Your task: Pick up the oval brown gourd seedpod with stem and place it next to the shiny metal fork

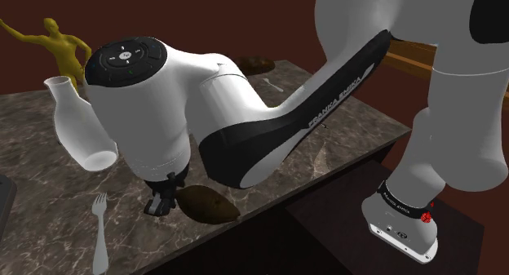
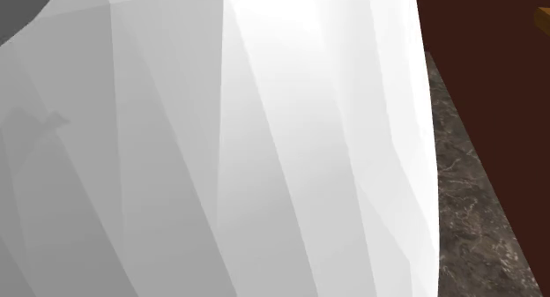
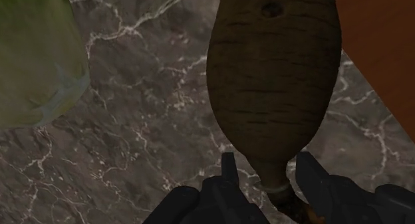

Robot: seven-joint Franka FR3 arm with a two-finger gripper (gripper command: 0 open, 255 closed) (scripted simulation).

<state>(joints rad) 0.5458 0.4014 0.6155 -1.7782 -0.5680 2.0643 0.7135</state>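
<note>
**A:** Where's the gourd [image 1: 208, 205] sitting?

**B:** On the marble table [image 1: 33, 175], near its front edge. In the shoulder view it's at 3 o'clock from my gripper [image 1: 157, 206]. The fork [image 1: 99, 237] lies at 8 o'clock from the gripper, close by.

**A:** Have you got it?

**B:** No. On the wrist view my fingers [image 3: 229, 173] stand apart on either side of the narrow stem end. I see a gap, so nothing is held.

**A:** How will it handle?

**B:** I judge it dry, stiff and light, with a rough skin that shouldn't slip. The neck is thin, though, and may pivot or snap. I'd rather grip where the body starts to swell.
</note>
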